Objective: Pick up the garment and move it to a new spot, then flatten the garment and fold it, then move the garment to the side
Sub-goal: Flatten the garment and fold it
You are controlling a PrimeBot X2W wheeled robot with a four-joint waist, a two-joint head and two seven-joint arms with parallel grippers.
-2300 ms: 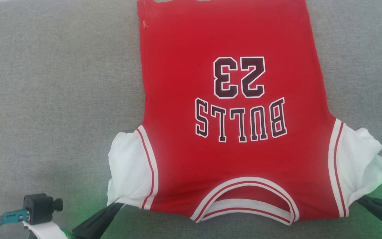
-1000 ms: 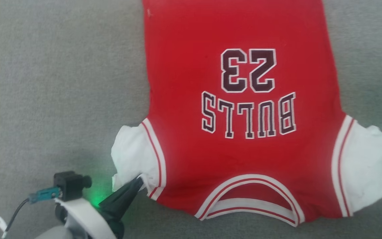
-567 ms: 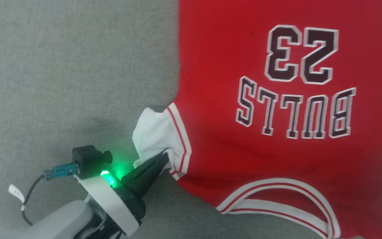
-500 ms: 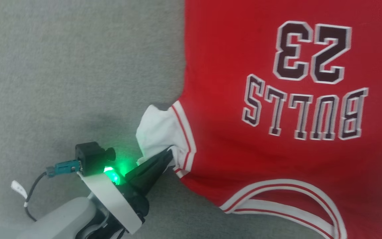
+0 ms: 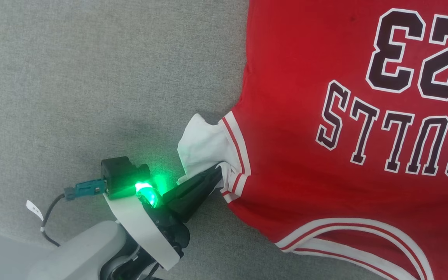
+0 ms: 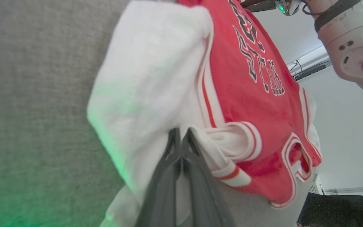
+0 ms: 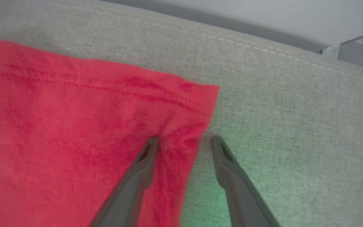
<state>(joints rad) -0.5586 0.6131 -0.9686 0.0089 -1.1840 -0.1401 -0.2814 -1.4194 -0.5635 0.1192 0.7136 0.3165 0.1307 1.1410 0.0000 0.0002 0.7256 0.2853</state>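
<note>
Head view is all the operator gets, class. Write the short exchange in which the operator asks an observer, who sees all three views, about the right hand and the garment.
Operator: I see the left hand pinching the white sleeve. Where is the right hand?
Observer: The right hand is at the garment's stitched hem corner.
Operator: Is it gripping?
Observer: No, it is open: one finger rests on the red cloth, the other on the grey fabric surface beside the edge.
</note>
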